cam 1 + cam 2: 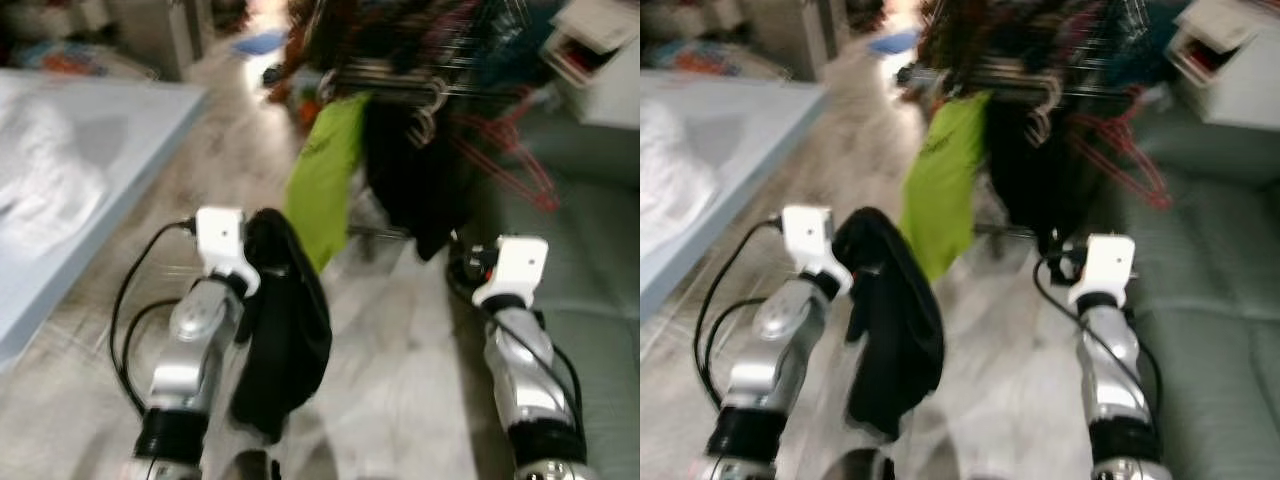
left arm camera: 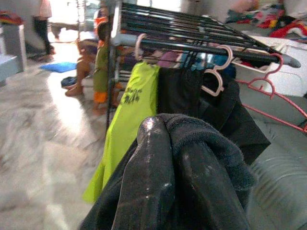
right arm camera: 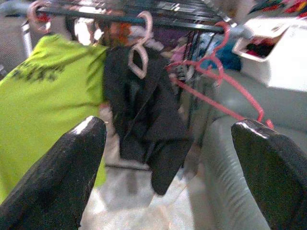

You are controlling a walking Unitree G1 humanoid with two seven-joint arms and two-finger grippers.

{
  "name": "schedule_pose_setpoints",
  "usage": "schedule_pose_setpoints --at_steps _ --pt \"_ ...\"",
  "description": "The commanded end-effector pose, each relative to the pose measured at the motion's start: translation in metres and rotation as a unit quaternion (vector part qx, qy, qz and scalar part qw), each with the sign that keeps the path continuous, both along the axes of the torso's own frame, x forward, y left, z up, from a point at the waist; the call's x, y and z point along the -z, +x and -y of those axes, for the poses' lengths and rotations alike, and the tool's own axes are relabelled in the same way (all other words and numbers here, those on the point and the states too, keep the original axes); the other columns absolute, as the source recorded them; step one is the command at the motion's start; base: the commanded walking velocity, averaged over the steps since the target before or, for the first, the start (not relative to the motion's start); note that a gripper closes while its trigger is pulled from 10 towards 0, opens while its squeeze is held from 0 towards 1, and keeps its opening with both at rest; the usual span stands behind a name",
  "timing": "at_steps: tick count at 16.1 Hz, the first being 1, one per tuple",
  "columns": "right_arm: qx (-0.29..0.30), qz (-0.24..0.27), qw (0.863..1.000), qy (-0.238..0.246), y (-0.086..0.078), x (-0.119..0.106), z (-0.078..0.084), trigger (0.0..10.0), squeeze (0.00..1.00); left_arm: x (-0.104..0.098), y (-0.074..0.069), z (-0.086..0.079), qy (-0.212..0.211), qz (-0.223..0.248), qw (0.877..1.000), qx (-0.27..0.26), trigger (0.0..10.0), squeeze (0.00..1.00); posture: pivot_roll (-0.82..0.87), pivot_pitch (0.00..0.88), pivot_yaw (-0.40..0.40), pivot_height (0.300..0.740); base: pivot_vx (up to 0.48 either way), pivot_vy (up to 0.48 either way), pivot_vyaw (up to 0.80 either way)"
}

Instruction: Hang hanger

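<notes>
Closest to the head camera is a dark garment point(image 1: 283, 330) draped over the left gripper point(image 2: 177, 182), bunched and hanging beside the silver left arm. In the left wrist view the fingers point(image 2: 148, 177) are wrapped in this cloth, pinching it as far as I can tell; no hanger under the cloth can be made out, so can't confirm one is inside. Right gripper point(image 3: 168, 182) is empty, fingers spread wide, held forward, pointing at the rack. Clothes rack rail point(image 2: 201, 48) is ahead, well apart from both grippers, next to a grey-green sofa point(image 1: 590, 280). On the rail: lime green shirt point(image 1: 325, 175) on a pink hanger, a black garment point(image 3: 144, 115) on another pink hanger point(image 3: 139, 52), and empty red hangers point(image 3: 216, 81) toward the sofa end. A pale table with a white cloth on it is on the robot's left; a white bin point(image 1: 600, 60) sits past the sofa. Head views are blurred, so the robot is likely walking in. Judgement: the step in hand is the approach to the rail. To do it well: get closer and square to the rail, raise the left arm above rail height, aim for the gap between the black garment and the red hangers, keep the cloth from snagging the hanging clothes, and use the free right gripper to steady or push neighbours aside. Lower onto the rail before releasing.
</notes>
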State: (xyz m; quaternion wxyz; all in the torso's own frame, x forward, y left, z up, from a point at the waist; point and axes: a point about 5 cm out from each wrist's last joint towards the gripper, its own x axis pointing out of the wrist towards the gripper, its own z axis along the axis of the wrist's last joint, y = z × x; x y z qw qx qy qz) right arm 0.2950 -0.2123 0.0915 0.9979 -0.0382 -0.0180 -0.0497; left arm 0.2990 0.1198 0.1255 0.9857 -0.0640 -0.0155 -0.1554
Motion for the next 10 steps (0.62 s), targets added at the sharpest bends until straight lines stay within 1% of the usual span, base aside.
schedule_pose_setpoints --at_steps 1,2,3,5,6,10 --pt "-0.003 0.003 1.000 0.001 0.0010 -0.0017 -0.0039 10.0 0.00 -0.0099 0.0012 -0.0024 0.003 0.024 1.000 -0.004 10.0 0.00 0.02 0.000 0.008 0.740 0.442 0.000 -0.41" --pt "-0.003 0.002 1.000 0.001 0.0009 -0.0013 -0.0038 10.0 0.00 -0.0094 0.0013 -0.0022 0.001 0.022 1.000 -0.004 10.0 0.00 0.02 0.000 0.008 0.740 0.439 0.000 0.00" --pt "-0.003 0.001 1.000 0.000 0.0009 -0.0008 -0.0038 10.0 0.00 -0.0075 0.0015 -0.0017 -0.004 0.011 1.000 -0.005 10.0 0.00 0.02 0.000 0.008 0.740 0.319 0.360 0.00" --pt "-0.003 0.001 1.000 0.000 0.0010 -0.0008 -0.0039 10.0 0.00 -0.0072 0.0019 -0.0017 -0.004 0.010 1.000 -0.004 10.0 0.00 0.02 0.000 0.008 0.740 0.302 0.373 0.00" --pt "-0.003 0.001 1.000 0.000 0.0011 -0.0008 -0.0041 10.0 0.00 -0.0061 0.0026 -0.0015 -0.001 0.004 1.000 -0.005 10.0 0.00 0.02 0.000 0.008 0.740 0.000 0.458 0.00" --pt "-0.005 0.001 1.000 -0.001 0.0013 -0.0006 -0.0054 10.0 0.00 -0.0055 0.0023 -0.0009 0.004 0.006 1.000 0.000 10.0 0.00 0.02 0.000 0.007 0.740 0.000 0.463 0.00"
